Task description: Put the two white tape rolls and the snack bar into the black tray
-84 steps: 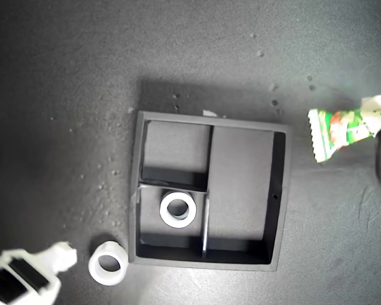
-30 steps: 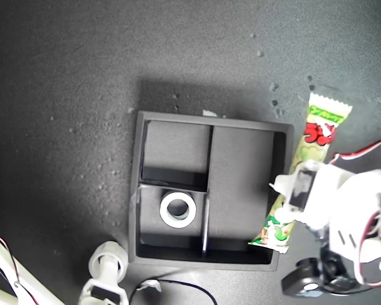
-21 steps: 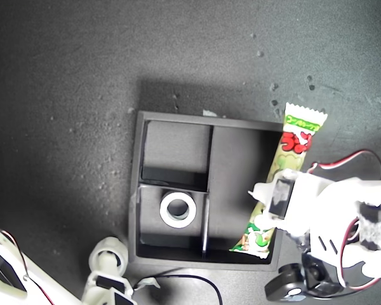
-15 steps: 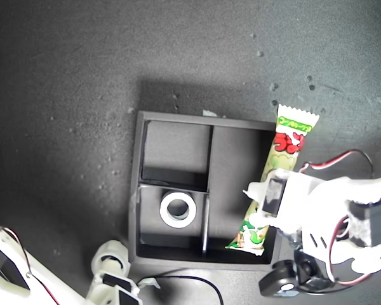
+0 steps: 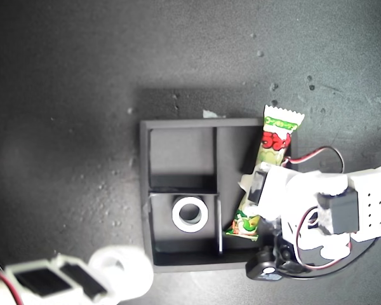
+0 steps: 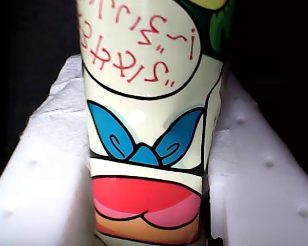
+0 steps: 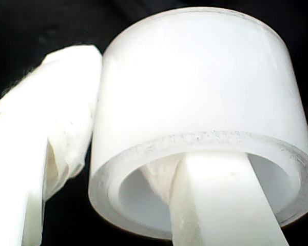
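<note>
One roll (image 5: 190, 215) already sat in a small compartment of the black tray (image 5: 145, 184). Held the snack bar (image 5: 264, 170) clamped in first tool (image 5: 254, 190), long axis along the tall compartment, far end overhanging its rim. Gripped second roll (image 7: 195, 118) through its wall with second tool (image 5: 92, 283), just outside the tray.

Your first gripper (image 5: 249, 202) is white printed plastic with dimpled pads, red and black wires looping behind, and a black wrist camera. Your second gripper (image 5: 114, 274) is white with black motor blocks.
</note>
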### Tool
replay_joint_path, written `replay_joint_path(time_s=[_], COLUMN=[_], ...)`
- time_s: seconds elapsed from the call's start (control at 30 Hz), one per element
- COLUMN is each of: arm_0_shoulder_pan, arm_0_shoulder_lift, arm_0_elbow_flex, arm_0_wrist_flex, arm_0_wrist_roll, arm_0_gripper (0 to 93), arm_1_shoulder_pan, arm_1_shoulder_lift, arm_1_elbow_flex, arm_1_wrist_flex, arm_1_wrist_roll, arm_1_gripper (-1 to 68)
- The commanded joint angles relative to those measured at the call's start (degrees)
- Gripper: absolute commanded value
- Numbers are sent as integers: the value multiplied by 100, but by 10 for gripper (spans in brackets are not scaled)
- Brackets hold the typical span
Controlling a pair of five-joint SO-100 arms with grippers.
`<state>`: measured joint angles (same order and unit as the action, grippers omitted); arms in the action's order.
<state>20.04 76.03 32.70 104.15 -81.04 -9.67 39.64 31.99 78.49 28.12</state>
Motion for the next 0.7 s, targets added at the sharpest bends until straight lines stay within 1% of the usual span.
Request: replay_joint_path(time_s=[0.0, 0.03, 0.1, 0.13, 0.17, 0.3, 0.43, 0.53, 0.67], arm_0_shoulder_pan=[-571, -668, -817, -888, -967, -1107, -1125, -1204, -1362], arm_0_shoulder_lift=[-571, -1011, -1934, -2329, -2646, -3700, -4061, -4078, -3700], arm_0_elbow_flex=[-668, -1072, -1907, -2197, -2364, -2927, -2953, -2821, -2232], arm_0_wrist_flex=[79, 79, 79, 79, 88, 88, 97, 97, 105], arm_0_wrist_roll=[650, 809, 1037, 1099, 1125, 1090, 923, 844, 809], arm_0_gripper=[1, 1, 1, 1, 1, 1, 1, 1, 1], arm_1_shoulder_pan=[-123, -149, -185, -193, -202, -141, -26, 9, -70], arm_1_shoulder_lift=[26, 26, 26, 26, 26, 26, 26, 26, 35], arm_1_elbow_flex=[-246, -334, -536, -659, -809, -1600, -2470, -2760, -2769], arm_1_wrist_flex=[220, 343, 633, 800, 976, 1591, 2083, 2259, 2276], arm_1_wrist_roll=[62, 53, 44, 44, 53, 35, -97, -158, -141], arm_1_gripper=[139, 217, 321, 357, 372, 375, 374, 374, 374])
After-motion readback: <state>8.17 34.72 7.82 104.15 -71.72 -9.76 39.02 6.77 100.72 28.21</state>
